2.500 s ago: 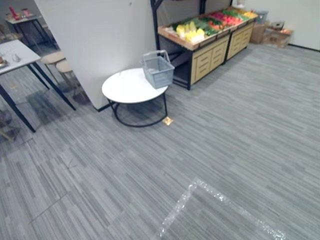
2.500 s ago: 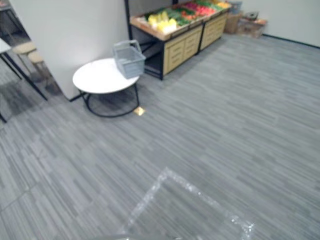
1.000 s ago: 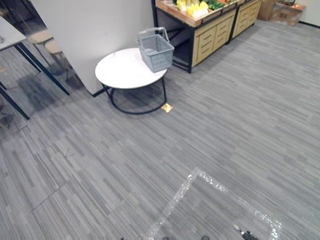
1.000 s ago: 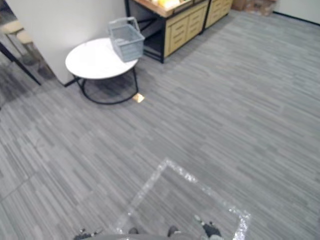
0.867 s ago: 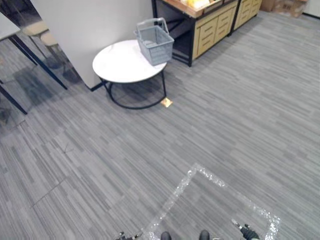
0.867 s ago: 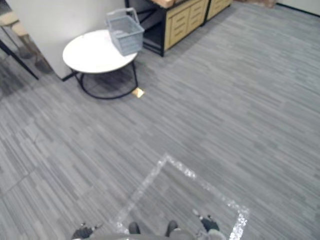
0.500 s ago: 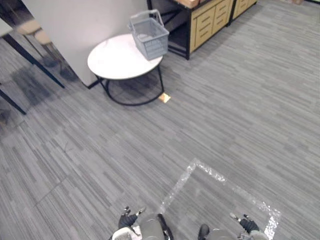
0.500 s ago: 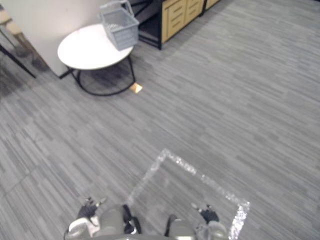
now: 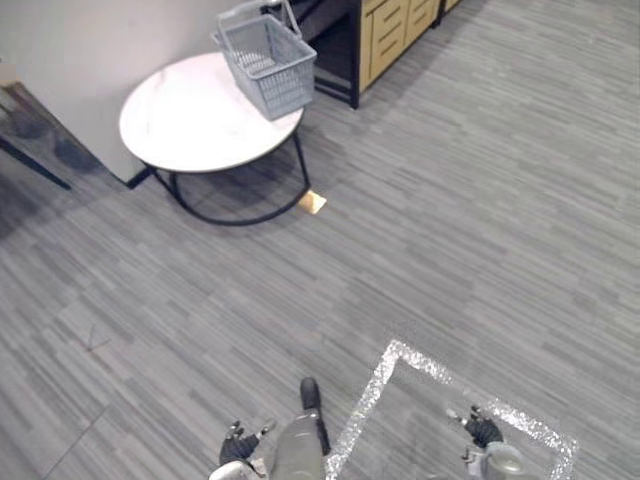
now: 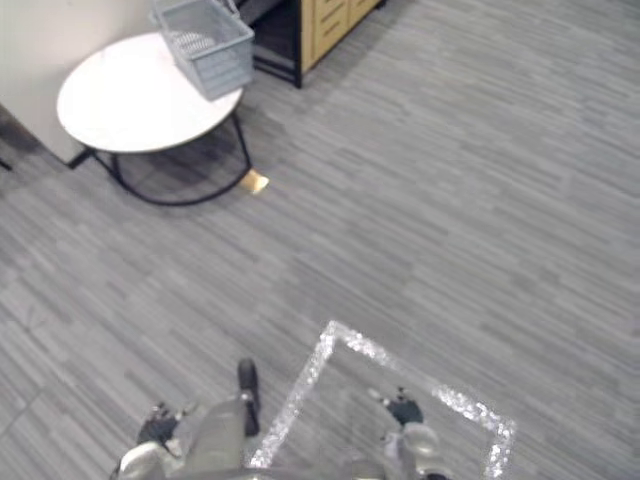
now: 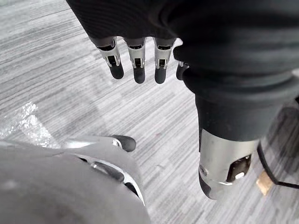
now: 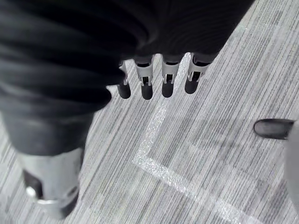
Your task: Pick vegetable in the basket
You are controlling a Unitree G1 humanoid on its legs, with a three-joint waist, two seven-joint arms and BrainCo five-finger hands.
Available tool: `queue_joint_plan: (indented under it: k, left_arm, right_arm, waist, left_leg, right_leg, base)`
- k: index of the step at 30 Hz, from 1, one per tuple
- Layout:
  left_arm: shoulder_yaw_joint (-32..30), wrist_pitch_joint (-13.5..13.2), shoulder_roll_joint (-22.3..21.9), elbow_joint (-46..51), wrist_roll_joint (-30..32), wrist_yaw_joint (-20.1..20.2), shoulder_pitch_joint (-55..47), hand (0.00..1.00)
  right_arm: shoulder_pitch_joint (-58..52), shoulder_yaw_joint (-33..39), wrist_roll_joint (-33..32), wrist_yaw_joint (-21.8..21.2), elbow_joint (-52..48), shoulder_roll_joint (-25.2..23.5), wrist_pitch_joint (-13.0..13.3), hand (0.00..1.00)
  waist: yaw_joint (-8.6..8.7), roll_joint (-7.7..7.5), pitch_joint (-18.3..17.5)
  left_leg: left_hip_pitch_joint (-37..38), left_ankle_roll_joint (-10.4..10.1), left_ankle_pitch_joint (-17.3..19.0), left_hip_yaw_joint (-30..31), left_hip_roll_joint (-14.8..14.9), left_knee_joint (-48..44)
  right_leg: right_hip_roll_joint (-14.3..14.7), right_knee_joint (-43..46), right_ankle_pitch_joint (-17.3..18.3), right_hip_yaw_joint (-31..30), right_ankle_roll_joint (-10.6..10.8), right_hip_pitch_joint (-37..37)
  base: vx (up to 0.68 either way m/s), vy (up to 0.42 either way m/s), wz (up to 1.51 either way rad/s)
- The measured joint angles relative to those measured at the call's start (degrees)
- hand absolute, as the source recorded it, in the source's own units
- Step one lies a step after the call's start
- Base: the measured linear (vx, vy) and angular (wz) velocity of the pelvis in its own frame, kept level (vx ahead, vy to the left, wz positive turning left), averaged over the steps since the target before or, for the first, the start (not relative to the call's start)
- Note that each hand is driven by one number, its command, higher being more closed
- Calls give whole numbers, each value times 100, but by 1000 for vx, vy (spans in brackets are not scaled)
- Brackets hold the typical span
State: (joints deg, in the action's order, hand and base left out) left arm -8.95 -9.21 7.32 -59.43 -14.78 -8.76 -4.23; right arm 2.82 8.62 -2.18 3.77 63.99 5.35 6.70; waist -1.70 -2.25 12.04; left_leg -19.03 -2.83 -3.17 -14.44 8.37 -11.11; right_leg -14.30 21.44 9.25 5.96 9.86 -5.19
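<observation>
Head stereo pair: high, steeply down over grey striped carpet floor [image 9: 480, 200]; both share round white table [image 9: 190, 120], far. Wrist cameras: close behind left hand [image 11: 138, 60], right hand [image 12: 166, 79], facing same floor, silver tape outline [image 12: 161, 175].

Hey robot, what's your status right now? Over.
Left hand open, empty. Right hand open, empty. Basket on round white table, well ahead. Small tan scrap beside table's leg.
</observation>
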Motion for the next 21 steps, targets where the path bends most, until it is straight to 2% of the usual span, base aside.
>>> queue_joint_plan:
  k: [1,2,3,4,5,6,7,8,9,10,11,12,13,14,15,16,17,18,19,20,21]
  left_arm:
    - [-6,33,-7,-9,7,-3,-35,0]
    - [-3,78,-14,-6,86,-8,-119,0]
    - [38,102,-14,9,213,-8,-196,0]
    - [76,107,-14,13,226,-9,-213,0]
    - [79,110,20,18,240,-13,-210,0]
    - [79,109,13,28,241,-22,-191,0]
    - [79,106,2,118,247,-49,-161,0]
    - [79,100,-1,169,247,-53,-153,0]
    - [78,96,-14,281,247,-64,-146,0]
    - [73,85,-40,364,242,-91,-115,0]
    - [72,59,-58,381,239,-105,-52,0]
    - [73,46,-93,457,233,-108,37,0]
    - [73,18,-73,485,234,-106,147,0]
    - [59,17,-90,445,233,-116,183,0]
    - [44,25,-206,326,239,-122,246,0]
    - [75,41,-408,248,260,-102,247,0]
    - [78,46,-491,226,261,-100,214,0]
    - [86,53,-619,179,263,-99,226,0]
    - [177,51,-657,154,270,-97,241,0]
    - [206,49,-660,136,279,-94,238,0]
    - [224,49,-664,85,330,-98,238,0]
  right_arm:
    - [-39,2,8,-13,-1,-1,-5,0]
    - [-116,0,14,-23,-8,-2,-5,0]
    - [-201,-8,15,-27,-13,-24,-3,0]
    - [-215,-11,21,-30,-11,-48,-4,0]
    - [-200,1,6,-40,-58,-86,6,0]
    - [-168,4,10,-42,-80,-79,15,0]
    - [-161,2,14,-45,-209,-74,53,0]
    - [-164,0,16,-49,-249,-75,85,0]
    - [-161,-2,25,-55,-289,-75,110,0]
    - [-163,0,41,-59,-302,-70,124,0]
    - [-163,1,73,-60,-310,-66,127,0]
    - [-175,9,143,-58,-368,-55,131,0]
    - [-183,12,225,-49,-350,-91,131,0]
    - [-180,30,212,-61,-311,-94,108,0]
    - [-168,205,229,-51,-300,-38,100,0]
    - [-156,295,243,-28,-309,38,103,0]
    - [-157,383,246,-20,-323,73,109,0]
    - [-191,499,350,-9,-337,157,91,0]
    - [-259,506,468,-19,-265,202,35,0]
    - [-301,506,472,-22,-252,217,13,0]
    - [-353,498,479,-21,-186,227,-30,0]
  waist:
    - [0,0,0]
    - [13,5,-8]
    - [42,11,-26]
    - [45,20,-18]
    - [71,-25,-29]
    - [139,-21,-26]
    - [217,15,-5]
    - [249,25,2]
    - [303,34,8]
    - [320,37,9]
    - [319,46,12]
    - [341,101,9]
    - [304,-67,13]
    - [301,-105,19]
    - [306,10,10]
    - [301,178,35]
    - [315,286,24]
    - [348,359,59]
    - [312,467,-1]
    - [309,464,-11]
    - [322,444,-20]
  left_leg:
    - [151,36,118,-52,-38,1]
    - [477,99,347,-85,-112,16]
    - [845,165,540,-123,-167,111]
    - [988,180,614,-148,-200,153]
    - [1302,207,715,-153,-278,280]
    - [1558,215,751,-144,-308,416]
    - [1967,217,758,-118,-318,655]
    - [2117,216,757,-108,-305,724]
    - [2264,216,757,-86,-275,754]
    - [2378,215,758,-75,-243,756]
    - [2446,166,792,-63,-203,758]
    - [2477,-23,1023,-39,-96,753]
    - [2552,-229,1183,-18,-150,825]
    - [2590,-340,1265,44,-135,853]
    - [2768,-476,1352,92,-19,998]
    - [2843,-544,1360,91,62,1027]
    - [2907,-499,1329,92,65,1022]
    - [3071,-485,1310,23,170,1118]
    - [3226,-562,1201,56,288,1102]
    - [3233,-616,1169,97,332,1010]
    - [3043,-631,1163,160,426,460]
  right_leg:
    - [-65,440,-271,-43,37,139]
    - [-215,1341,-1078,-64,69,470]
    - [-358,2170,-2103,-167,198,816]
    - [-426,2684,-2154,-196,269,1045]
    - [-558,3631,-1875,-111,186,1551]
    - [-584,4091,-1481,38,81,1846]
    - [-562,4235,-859,442,-10,2175]
    - [-551,4093,-625,664,-104,2256]
    - [-531,3655,-355,1020,-319,2321]
    - [-495,2948,-232,1324,-486,2362]
    - [-409,2122,-227,1492,-500,2397]
    - [-218,721,-365,1552,-378,2388]
    - [-200,-824,-782,1328,-317,2355]
    - [-200,-1182,-1281,1244,-361,2341]
    - [-37,-1149,-1601,1339,-490,2238]
    - [23,-598,-1155,1374,-577,2464]
    - [27,-298,-955,1363,-686,2547]
    - [91,124,-575,1369,-756,2575]
    - [186,343,-319,1380,-801,2515]
    - [220,402,-225,1398,-815,2471]
    - [240,441,-77,1462,-842,2351]
  base:
    - [456,272,-1]
    - [467,246,0]
    - [549,256,0]
    - [549,209,0]
    - [451,137,4]
    - [522,80,12]
    - [417,12,18]
    - [398,-29,24]
    - [290,-105,26]
    - [278,-138,30]
    - [387,-280,42]
    - [322,-271,52]
    - [403,-386,51]
    - [371,-384,31]
    - [454,-408,3]
    - [374,-291,-5]
    - [340,-211,-8]
    - [304,-240,-7]
    - [298,-247,-7]
    - [289,-257,-4]
    - [219,-201,10]
